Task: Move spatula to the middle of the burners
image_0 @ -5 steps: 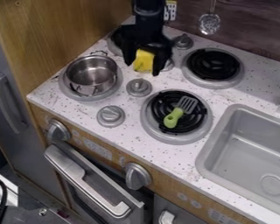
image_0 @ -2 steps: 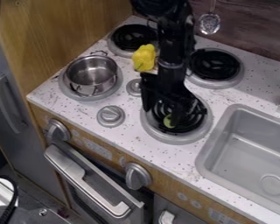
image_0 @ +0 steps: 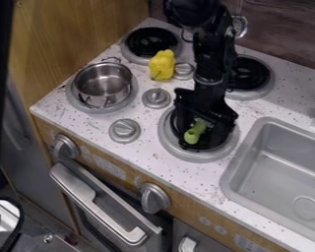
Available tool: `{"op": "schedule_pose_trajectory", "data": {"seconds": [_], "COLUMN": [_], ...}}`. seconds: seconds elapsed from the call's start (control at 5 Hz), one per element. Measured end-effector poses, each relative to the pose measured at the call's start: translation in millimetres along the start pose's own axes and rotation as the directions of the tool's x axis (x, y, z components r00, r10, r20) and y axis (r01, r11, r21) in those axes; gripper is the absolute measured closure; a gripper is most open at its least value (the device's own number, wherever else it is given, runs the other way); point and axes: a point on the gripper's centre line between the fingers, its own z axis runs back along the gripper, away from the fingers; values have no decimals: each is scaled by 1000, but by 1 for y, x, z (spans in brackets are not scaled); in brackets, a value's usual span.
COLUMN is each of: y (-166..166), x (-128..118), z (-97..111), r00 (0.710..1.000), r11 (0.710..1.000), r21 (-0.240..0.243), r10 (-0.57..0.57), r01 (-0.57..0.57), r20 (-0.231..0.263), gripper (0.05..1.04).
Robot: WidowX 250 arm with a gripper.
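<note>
Transfer status: not complete. The spatula lies on the front burner beside the sink, with the pincer open over it. Remaining steps: grip, lift, carry to the middle of the burners, lower, release

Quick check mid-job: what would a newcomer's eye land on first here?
Probably the black gripper over the front right burner, with the spatula's green handle showing beneath it. Next, the bright yellow pepper on the speckled counter, then the shiny pot on the front left burner.
</note>
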Motion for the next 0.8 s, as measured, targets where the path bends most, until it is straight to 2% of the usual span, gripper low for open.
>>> {"op": "schedule_pose_trajectory", "data": {"seconds": [0.4,0.6,0.8], "y": [6,14,30], "x": [9,32,76], "z": [3,19,42], "r00": [1000,996,988], "r11": [1000,997,996], "r21": [16,66,90], "r10": [-12,-48,-29], "r01": [12,44,15], "r20": [16,70,154], "gripper": [684,713,713]}}
